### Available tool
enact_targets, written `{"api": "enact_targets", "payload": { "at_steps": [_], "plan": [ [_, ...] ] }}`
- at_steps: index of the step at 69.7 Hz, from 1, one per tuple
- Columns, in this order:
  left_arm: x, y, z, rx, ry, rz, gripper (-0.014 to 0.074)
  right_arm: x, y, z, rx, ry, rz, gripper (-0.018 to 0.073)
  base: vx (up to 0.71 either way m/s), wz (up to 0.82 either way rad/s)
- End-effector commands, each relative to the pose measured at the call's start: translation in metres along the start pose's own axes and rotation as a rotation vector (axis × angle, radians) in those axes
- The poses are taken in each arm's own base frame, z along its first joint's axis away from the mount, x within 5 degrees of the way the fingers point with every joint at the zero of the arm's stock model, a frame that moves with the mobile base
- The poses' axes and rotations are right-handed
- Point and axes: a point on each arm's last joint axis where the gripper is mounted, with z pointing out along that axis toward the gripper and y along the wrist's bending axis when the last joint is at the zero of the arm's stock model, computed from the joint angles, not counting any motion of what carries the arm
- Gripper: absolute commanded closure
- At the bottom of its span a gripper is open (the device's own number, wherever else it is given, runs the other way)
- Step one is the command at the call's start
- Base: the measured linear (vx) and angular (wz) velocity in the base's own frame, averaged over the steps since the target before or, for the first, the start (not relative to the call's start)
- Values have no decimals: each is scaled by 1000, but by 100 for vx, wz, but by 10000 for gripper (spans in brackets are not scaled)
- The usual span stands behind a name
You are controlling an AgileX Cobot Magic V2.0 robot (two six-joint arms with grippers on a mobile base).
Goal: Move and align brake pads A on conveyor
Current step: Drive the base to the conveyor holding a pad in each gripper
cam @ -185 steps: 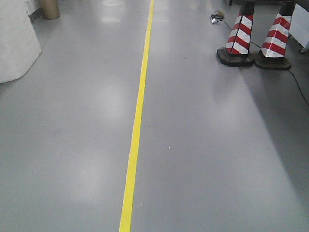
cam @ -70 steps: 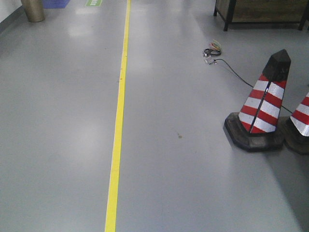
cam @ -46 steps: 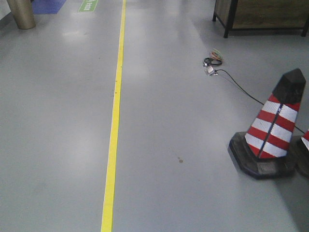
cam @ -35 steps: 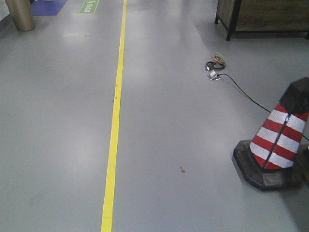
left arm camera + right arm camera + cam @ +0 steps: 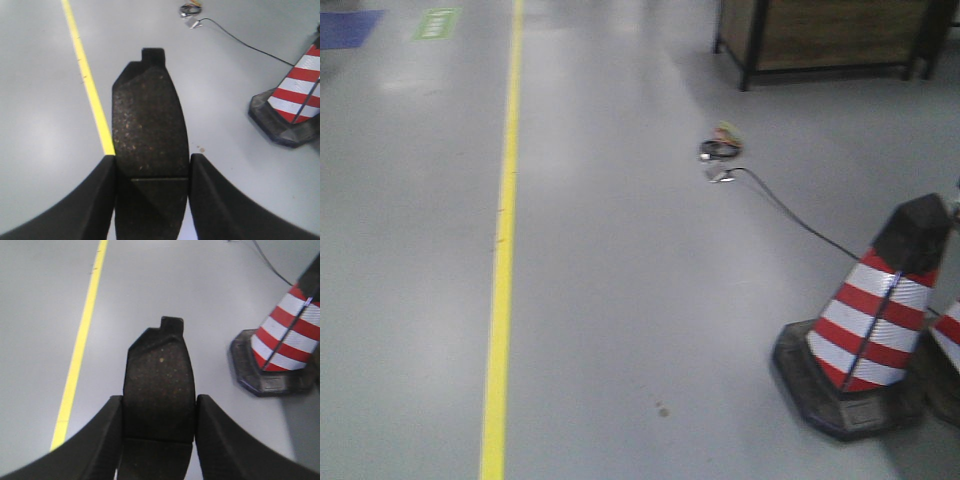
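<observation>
Glossy grey floor (image 5: 620,280), yellow line (image 5: 502,280) ran along it, striped cone (image 5: 875,320) stood on it, black cable (image 5: 785,212) lay beyond, possibly coiled at its far end.

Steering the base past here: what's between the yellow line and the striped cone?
Between yellow line and cone, front view shows bare floor except a small dark speck.

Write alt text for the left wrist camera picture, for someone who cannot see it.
The left gripper clamps a dark brake pad between its fingers above a grey floor. A yellow line runs along it; a red-and-white cone stands at the picture's right edge.
</observation>
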Motion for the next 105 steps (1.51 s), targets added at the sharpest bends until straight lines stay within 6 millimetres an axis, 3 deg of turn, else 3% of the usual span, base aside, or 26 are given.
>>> {"api": "enact_targets", "payload": {
  "at_steps": [1,63,105],
  "plan": [
    [-14,-2,-5,18,-105,4,603,-14,0,-6,8,-102,-8,563,37,-62],
    [-14,-1,-5,18,-106,3,603,-13,0,-6,6,-98,-7,563,32,-96],
    [-14,-1,-5,18,-106,3,603,-13,0,-6,6,-98,-7,563,34,-70]
  ]
}}
